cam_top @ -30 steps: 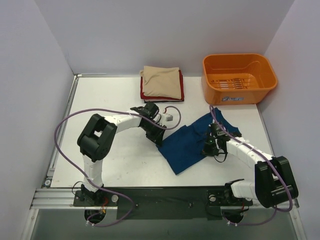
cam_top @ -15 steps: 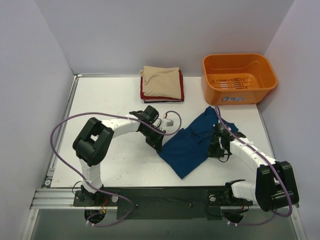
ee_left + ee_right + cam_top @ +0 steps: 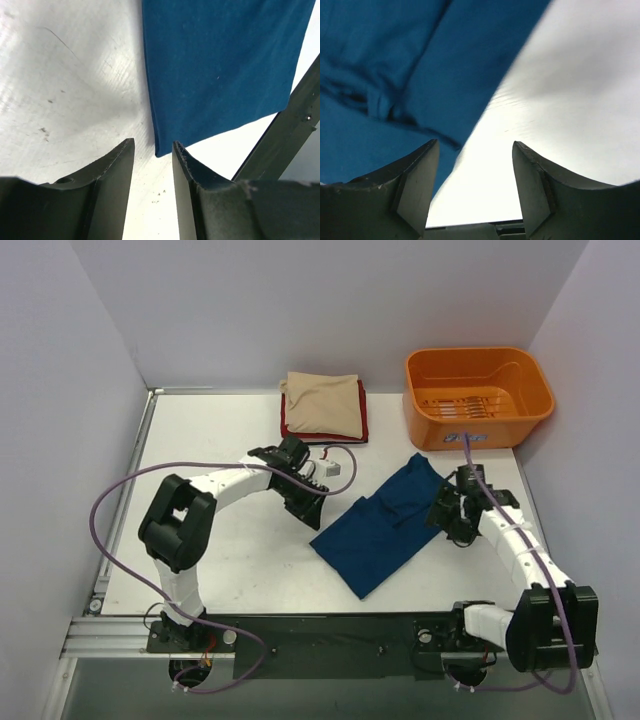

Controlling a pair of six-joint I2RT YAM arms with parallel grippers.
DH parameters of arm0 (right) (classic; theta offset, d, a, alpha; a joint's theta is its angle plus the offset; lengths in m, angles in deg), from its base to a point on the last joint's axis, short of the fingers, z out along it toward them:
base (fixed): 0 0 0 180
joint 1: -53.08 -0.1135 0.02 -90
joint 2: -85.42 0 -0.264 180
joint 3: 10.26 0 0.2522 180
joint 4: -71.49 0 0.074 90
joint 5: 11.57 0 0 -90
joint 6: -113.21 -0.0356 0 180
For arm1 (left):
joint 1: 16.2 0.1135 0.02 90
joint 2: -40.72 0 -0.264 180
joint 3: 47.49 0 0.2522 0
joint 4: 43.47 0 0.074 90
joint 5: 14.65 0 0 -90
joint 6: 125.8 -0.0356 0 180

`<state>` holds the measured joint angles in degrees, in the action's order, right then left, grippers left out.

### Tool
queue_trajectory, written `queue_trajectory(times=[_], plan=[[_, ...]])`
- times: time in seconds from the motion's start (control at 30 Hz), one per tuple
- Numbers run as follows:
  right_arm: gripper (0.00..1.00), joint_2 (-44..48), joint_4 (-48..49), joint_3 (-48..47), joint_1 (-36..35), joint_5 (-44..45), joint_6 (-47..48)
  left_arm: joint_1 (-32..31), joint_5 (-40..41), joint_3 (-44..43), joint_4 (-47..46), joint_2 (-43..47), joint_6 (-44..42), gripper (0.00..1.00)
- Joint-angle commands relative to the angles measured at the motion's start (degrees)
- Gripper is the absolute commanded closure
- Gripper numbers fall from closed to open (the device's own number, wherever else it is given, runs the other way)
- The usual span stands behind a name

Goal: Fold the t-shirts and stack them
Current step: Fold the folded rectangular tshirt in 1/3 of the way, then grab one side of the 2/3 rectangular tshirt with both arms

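A dark blue t-shirt [image 3: 385, 525] lies partly folded on the white table, right of centre, with bunched cloth at its far end. My left gripper [image 3: 312, 510] sits at its left corner. In the left wrist view that gripper [image 3: 152, 145] is open and empty, and the shirt's [image 3: 220, 65] corner lies just beyond the tips. My right gripper [image 3: 445, 520] is at the shirt's right edge. In the right wrist view it [image 3: 475, 145] stands open over bare table, with the shirt's [image 3: 395, 65] edge by its left finger. A folded beige t-shirt [image 3: 322, 403] tops a red one [image 3: 364, 426] at the back.
An orange plastic tub [image 3: 478, 397] stands at the back right, just beyond the blue shirt's far end. White walls close in the table on the left, back and right. A black rail [image 3: 330, 640] runs along the near edge by the arm bases.
Both grippers have opened and let go of the blue shirt. The right gripper has backed off the shirt's right side. The left gripper now sits just off the left corner.
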<state>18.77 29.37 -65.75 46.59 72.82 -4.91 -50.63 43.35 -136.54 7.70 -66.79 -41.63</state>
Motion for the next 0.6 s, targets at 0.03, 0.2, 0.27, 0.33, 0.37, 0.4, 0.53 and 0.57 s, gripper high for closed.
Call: queue_trajectory(times=[0.03, 0.2, 0.27, 0.33, 0.37, 0.4, 0.53, 0.57], plan=[[0.44, -4.7, -0.3, -6.5, 12.2, 0.2, 3.4, -2.5, -2.1, 4.9, -1.0, 2.0, -0.6, 0.52], [0.49, -18.5, 6.2, -9.1, 18.3, -7.3, 2.5, -4.1, -2.1, 8.0, -4.3, 1.7, 0.6, 0.53], [0.53, -23.0, 7.4, -11.4, 19.3, -8.4, 2.2, -4.2, -1.7, 9.3, -5.6, 1.8, 0.8, 0.64], [0.62, -26.6, 7.6, -13.4, 19.4, -7.7, 2.0, -4.6, -1.4, 10.7, -6.7, 2.4, 0.9, 0.78], [0.68, -28.8, 7.8, -13.9, 19.4, -7.4, 1.8, -4.8, -1.6, 11.9, -6.9, 2.7, 0.9, 0.81], [0.72, -29.8, 8.0, -14.4, 19.4, -7.4, 1.7, -4.9, -2.3, 12.4, -7.6, 3.4, 0.9, 0.87], [0.89, -34.2, 9.3, -15.3, 18.5, -9.4, 1.0, -6.4, -6.6, 15.8, -10.4, 6.4, 1.4, 1.0], [0.92, -34.9, 9.5, -15.6, 17.4, -9.4, 0.9, -7.2, -7.4, 17.4, -11.0, 7.0, 1.4, 1.0]])
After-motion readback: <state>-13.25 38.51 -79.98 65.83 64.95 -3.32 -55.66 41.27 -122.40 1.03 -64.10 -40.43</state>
